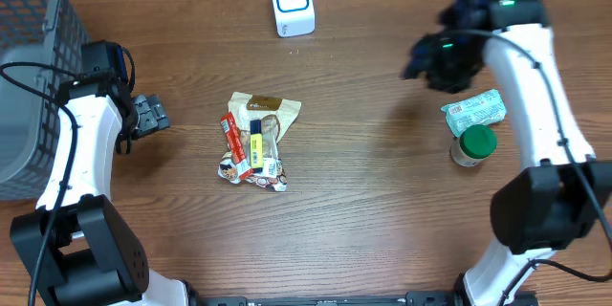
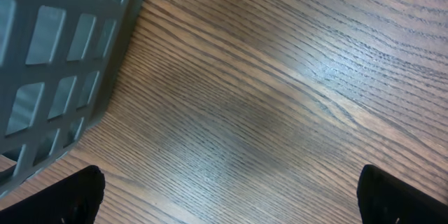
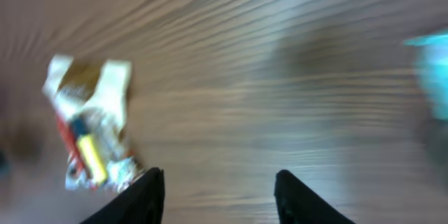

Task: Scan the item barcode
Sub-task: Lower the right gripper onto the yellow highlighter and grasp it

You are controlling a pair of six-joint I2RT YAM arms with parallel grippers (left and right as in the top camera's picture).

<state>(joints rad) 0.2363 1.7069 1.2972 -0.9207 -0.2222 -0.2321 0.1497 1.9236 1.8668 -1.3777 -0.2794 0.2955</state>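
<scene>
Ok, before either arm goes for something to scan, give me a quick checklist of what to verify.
1. Left gripper open and empty: ok.
2. Right gripper empty, fingers apart: ok.
3. Barcode scanner unblocked: ok.
4. Snack packets separated for a single pick: not ok, they overlap in a pile.
5. Scannable side of a packet facing up: cannot tell.
6. Right wrist view sharp: not ok, blurred.

White scanner [image 1: 292, 2] at the far edge (blue-ringed face), snack packets [image 1: 256, 141] heaped loosely at centre
</scene>
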